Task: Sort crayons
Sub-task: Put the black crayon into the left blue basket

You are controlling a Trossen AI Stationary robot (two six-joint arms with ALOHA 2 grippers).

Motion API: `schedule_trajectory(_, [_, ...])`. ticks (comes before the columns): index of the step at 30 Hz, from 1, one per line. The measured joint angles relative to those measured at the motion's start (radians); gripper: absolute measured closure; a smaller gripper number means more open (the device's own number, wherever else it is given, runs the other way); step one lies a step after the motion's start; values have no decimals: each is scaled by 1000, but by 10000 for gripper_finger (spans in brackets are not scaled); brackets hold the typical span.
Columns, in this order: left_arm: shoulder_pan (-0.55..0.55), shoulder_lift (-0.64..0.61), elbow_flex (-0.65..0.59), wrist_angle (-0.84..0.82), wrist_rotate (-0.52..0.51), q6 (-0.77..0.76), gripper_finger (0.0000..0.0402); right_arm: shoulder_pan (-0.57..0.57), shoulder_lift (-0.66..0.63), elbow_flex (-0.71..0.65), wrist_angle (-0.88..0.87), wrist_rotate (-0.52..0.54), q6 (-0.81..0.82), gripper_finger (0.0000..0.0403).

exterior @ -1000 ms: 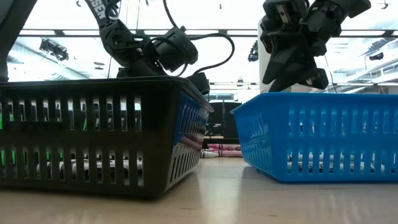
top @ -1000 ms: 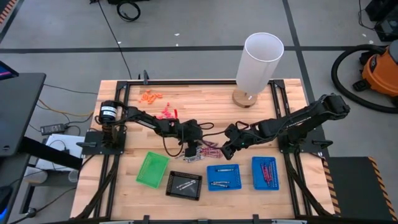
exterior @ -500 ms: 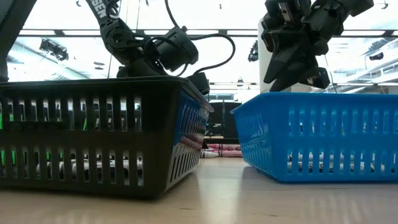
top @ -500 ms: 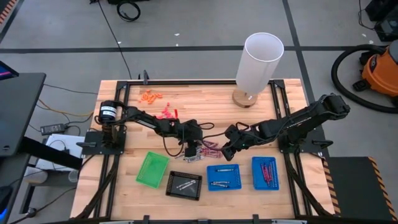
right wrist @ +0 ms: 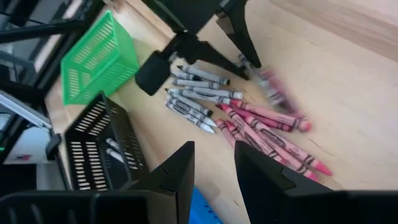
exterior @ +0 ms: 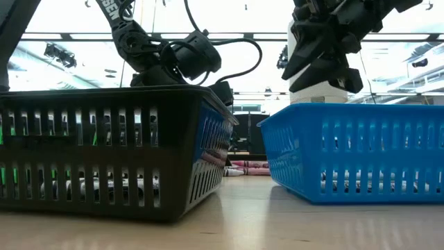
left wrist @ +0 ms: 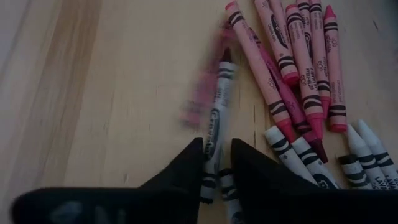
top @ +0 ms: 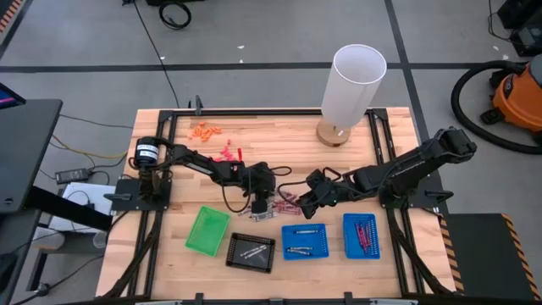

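Observation:
The crayons [top: 286, 203] lie loose in a pile on the wooden table, grey-white ones [left wrist: 298, 155] beside maroon and pink-red ones [left wrist: 292, 68]. My left gripper [left wrist: 216, 152] is down at the pile's left side, closing on one grey-white crayon [left wrist: 219, 99]. A maroon crayon [left wrist: 202, 99] next to it shows blurred. My right gripper [right wrist: 214, 165] hangs open with nothing between its fingers. It is above the table just right of the pile [right wrist: 249, 118] and tilts down toward it. My left gripper is about to pinch the grey-white crayon between its two fingers, by its long sides [left wrist: 216, 134] in the half nearer the wrist. The fingers slant down from the table's left. The crayon lies flat on the table and points away from the fingers.
Along the near edge stand a green tray [top: 207, 230], a black tray [top: 251, 252] holding grey-white crayons, and two blue trays [top: 304, 241] [top: 361, 235]. A tall white cylinder [top: 351, 85] stands at the far side. Orange bits [top: 204, 131] and pink bits [top: 227, 155] lie far left.
My right gripper has turned a little and edged toward the crayon pile, still above the table.

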Motion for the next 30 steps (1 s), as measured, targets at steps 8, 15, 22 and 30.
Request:
schedule_trajectory(8, [0,-4,-1,-5,0,-2,389,44,0,0,64,46,1,281])
schedule_trajectory(15, [-2,-72,-8,-73,6,-16,375,53,-40,0,-28,133,98,281])
schedule_trajectory(22, [24,-257,-13,-153,1,-129,377,29,-121,0,-163,177,145,282])
schedule_trajectory(30, [-57,-413,-10,-122,36,-183,377,-15,-200,0,-289,141,175,282])
